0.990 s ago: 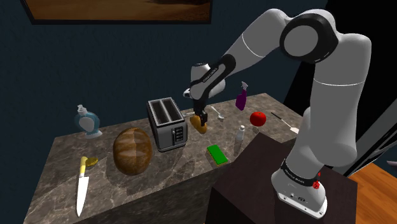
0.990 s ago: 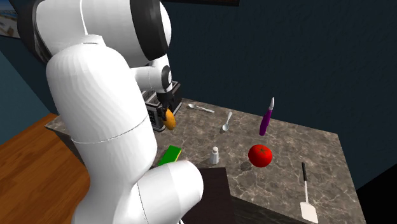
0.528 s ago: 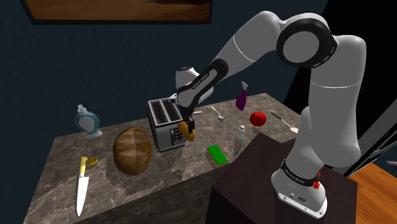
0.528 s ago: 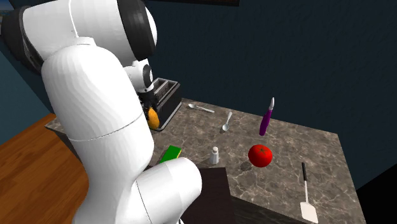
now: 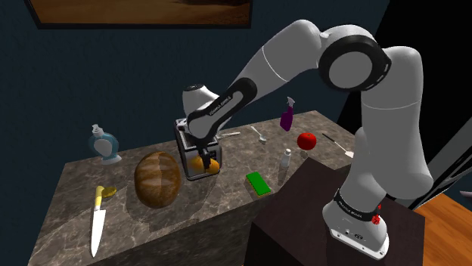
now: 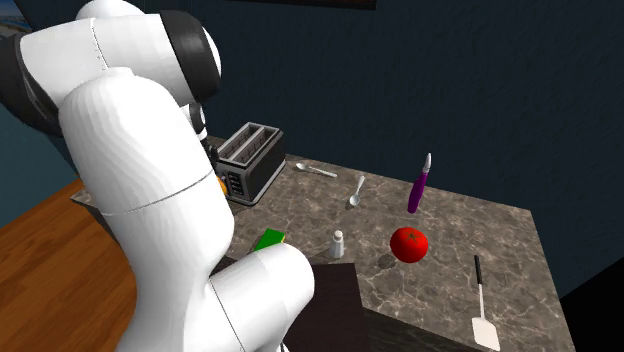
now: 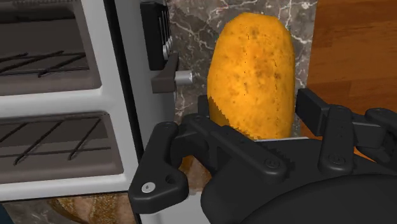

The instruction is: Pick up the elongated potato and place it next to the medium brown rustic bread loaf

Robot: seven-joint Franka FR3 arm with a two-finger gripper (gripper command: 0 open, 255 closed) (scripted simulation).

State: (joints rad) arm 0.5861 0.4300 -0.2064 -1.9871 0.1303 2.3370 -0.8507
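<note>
Wrist view: potato [image 7: 254,63] in gripper [image 7: 259,109], beside toaster [image 7: 63,95]

Shoulder view: potato [image 5: 211,164] betw. gripper [image 5: 205,160] fingers, just in front of toaster [image 5: 184,155]. Loaf [image 5: 157,178] on toaster's left, knife [image 5: 97,219] farther left. Sponge [image 5: 258,183], shaker [image 5: 286,157], tomato [image 5: 306,140] on its right. All on counter [image 5: 197,215].
</note>
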